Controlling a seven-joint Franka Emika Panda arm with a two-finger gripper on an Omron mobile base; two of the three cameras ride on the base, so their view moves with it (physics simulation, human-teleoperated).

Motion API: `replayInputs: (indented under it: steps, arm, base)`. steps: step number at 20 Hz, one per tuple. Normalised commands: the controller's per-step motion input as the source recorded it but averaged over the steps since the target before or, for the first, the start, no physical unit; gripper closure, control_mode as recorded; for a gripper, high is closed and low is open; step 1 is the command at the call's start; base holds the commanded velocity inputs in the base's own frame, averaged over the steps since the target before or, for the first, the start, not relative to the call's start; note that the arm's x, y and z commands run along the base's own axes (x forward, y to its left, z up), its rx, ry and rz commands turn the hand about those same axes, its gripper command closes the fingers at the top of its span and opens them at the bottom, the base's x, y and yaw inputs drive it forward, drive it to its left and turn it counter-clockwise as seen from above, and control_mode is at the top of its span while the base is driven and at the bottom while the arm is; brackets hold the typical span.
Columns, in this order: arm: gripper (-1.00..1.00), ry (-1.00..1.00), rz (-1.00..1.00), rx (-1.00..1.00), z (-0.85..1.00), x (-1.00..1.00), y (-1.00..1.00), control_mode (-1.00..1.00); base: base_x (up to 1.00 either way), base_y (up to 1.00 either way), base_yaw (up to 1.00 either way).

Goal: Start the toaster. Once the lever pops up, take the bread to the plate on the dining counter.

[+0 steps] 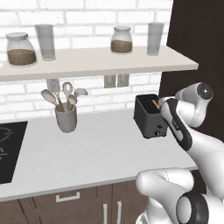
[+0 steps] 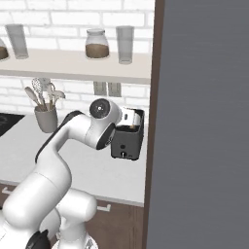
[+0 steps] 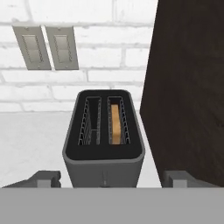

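The pincer (image 3: 111,179) is being held with its fingertips wide apart — gripping nothing — just above the toaster (image 3: 103,146). Ahead of it, the bread (image 3: 115,124) is sitting low in the right-hand slot, the toaster standing on the counter (image 1: 100,148).
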Motion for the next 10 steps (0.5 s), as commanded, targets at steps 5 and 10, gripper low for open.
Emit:
replayInputs:
  steps: [5, 10]
  arm:
    - [-1.00, 0.01, 0.00, -0.03, 0.01, 0.06, 0.05, -1.00]
    - [-1.00, 0.00, 0.00, 0.00, 0.00, 0.00, 0.00, -1.00]
  base:
    - [0.00, 0.00, 0.00]
    - [0.00, 0.00, 0.00]
